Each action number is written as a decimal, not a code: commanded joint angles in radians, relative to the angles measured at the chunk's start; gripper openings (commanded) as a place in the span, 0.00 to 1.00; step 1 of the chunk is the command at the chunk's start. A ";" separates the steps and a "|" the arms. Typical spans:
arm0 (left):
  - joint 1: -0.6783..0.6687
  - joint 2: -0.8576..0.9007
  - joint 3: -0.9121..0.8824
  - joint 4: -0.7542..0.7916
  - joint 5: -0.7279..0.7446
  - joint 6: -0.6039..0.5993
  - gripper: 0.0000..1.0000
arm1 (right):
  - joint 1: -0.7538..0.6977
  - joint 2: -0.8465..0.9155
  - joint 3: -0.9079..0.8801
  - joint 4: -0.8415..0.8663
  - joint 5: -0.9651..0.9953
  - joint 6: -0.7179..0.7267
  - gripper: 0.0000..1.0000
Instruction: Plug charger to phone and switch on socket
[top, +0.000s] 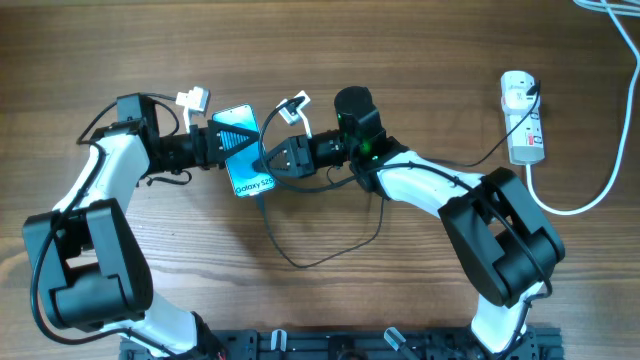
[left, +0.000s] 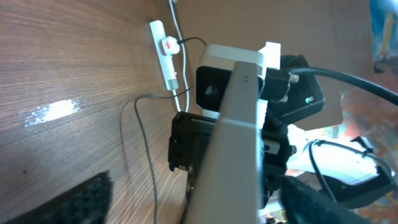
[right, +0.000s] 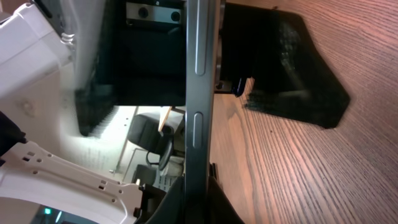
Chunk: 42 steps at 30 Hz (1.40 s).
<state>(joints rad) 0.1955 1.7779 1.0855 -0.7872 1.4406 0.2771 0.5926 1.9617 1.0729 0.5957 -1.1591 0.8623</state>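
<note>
One phone (left: 236, 143), edge-on and very close in both wrist views, sits clear of the table (top: 400, 60) with its teal screen up and its white text band at the end nearer the robot base. Two grippers are at it. The left gripper (top: 222, 140) is at the phone's upper-left part and opening wide to let it go. The right gripper (top: 272, 158) is at the phone's right edge with a finger on either side, clamped on it. One charger (top: 300, 262), a thin black cable, runs from the phone's near right corner, loops on the table and reaches the one power strip (top: 523, 118), well right of the phone. Its connector tip is hidden. One thick white cord (top: 600, 190) leaves the strip.
</note>
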 joint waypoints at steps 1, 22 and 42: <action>0.001 -0.012 -0.006 0.003 -0.011 0.006 1.00 | 0.004 -0.013 0.021 0.012 -0.016 -0.026 0.04; 0.001 -0.012 -0.006 0.026 -0.080 0.006 1.00 | -0.083 -0.013 0.019 -0.560 0.340 -0.287 0.04; 0.001 -0.012 -0.006 0.070 -0.219 0.002 1.00 | -0.110 -0.013 0.020 -0.661 0.537 -0.268 0.05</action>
<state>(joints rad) 0.1917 1.7817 1.0721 -0.7208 1.2274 0.2710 0.4866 1.9427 1.0981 -0.0200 -0.6888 0.6308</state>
